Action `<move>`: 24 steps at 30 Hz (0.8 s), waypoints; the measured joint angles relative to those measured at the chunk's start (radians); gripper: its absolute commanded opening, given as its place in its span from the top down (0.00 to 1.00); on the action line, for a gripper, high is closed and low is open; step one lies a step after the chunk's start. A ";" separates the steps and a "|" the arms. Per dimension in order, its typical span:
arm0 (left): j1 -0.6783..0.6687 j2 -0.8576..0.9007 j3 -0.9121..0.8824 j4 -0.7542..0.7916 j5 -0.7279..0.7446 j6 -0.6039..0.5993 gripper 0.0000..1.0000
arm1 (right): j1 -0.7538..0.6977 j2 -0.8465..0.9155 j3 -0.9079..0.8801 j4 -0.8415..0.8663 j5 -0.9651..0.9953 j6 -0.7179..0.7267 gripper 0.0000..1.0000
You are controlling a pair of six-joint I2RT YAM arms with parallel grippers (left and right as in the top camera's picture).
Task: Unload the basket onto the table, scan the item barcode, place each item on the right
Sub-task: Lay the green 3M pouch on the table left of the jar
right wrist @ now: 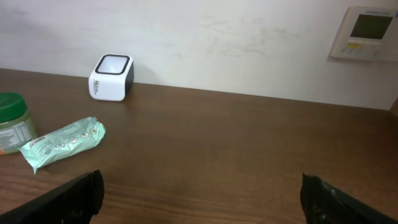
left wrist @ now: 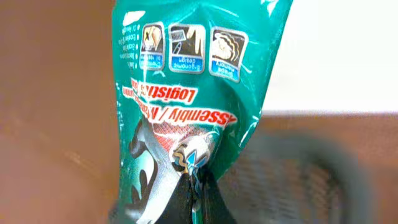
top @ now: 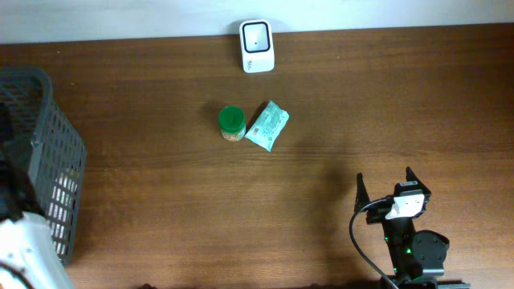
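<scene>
Brown wood table [top: 161,209] w/ a pale wall behind. The scanner [top: 257,46] sits at the far edge, window facing up. Left gripper [left wrist: 194,208] is clamped tight on the middle of a teal packet [left wrist: 186,93], nothing else in it. Pinching the middle leaves both broad faces free to show to the scanner, which is prob why it's held that way.

The packet's long axis runs across the jaws, an end free on each side, and the print reads upside-down in the left wrist cam. No barcode on the face I can see, so I'd guess it's on the other side. Grey mesh blurs behind it, so I judge it hangs by the basket [top: 48,144] at the left, well apart from the scanner. Overhead doesn't show the packet itself.

Right gripper [top: 385,189] is spread wide and empty, parked near the front edge, out of the way. Mid-table, a green-lid jar [top: 231,123] and a paler packet [top: 267,125] lie just beside each other. That packet's long axis angles toward the far right.
</scene>
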 measured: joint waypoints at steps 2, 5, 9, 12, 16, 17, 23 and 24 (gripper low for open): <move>-0.081 -0.060 0.000 0.030 -0.013 -0.008 1.00 | 0.000 0.000 0.000 0.000 0.000 0.000 0.02; -0.219 -0.127 0.000 0.034 -0.060 -0.023 1.00 | 0.000 0.000 0.000 0.000 0.000 0.000 0.02; -0.455 -0.176 0.005 -0.031 -0.163 -0.029 1.00 | 0.000 0.000 0.000 0.000 0.000 0.000 0.02; -0.608 -0.168 0.011 -0.125 -0.250 -0.076 1.00 | 0.000 0.000 0.000 0.000 -0.001 0.000 0.02; -0.779 -0.092 0.013 -0.285 -0.307 -0.206 1.00 | 0.000 0.000 0.000 0.000 -0.001 0.000 0.02; -0.810 -0.050 0.013 -0.341 -0.319 -0.267 1.00 | 0.000 0.000 0.000 0.000 0.000 0.000 0.02; -0.867 0.202 0.014 -0.515 -0.331 -0.628 1.00 | 0.000 0.000 0.000 0.000 0.000 0.000 0.02; -0.869 0.243 0.014 -0.523 -0.323 -0.674 1.00 | 0.000 0.000 0.000 0.000 0.000 0.000 0.02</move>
